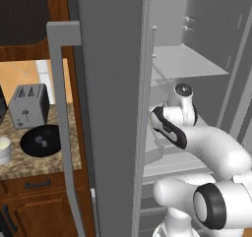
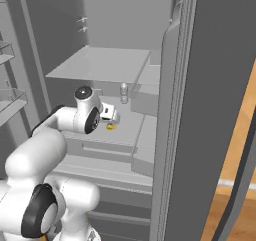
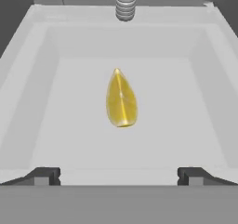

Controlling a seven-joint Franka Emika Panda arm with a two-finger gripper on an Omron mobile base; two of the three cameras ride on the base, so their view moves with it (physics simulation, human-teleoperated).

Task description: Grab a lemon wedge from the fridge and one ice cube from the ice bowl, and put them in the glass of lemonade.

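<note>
At far left on the table [image 1: 29, 164], the glass of lemonade [image 1: 4, 149] stands just beside the ice bowl [image 1: 41, 140], a shallow black dish holding small pale cubes; a silver toaster [image 1: 28, 104] stands behind it. To the right, the fridge [image 1: 110, 83] is open, the arm reaching onto a grey shelf. There a shallow white tray [image 3: 42, 79] holds the lemon wedge [image 3: 121, 100], a glossy yellow teardrop lying flat at the tray's centre, pointed end away from the hand. A small clear bottle [image 2: 124, 93] stands beyond it. The gripper [image 3: 119, 176] hovers above the wedge, jaws spread wide, touching nothing.
</note>
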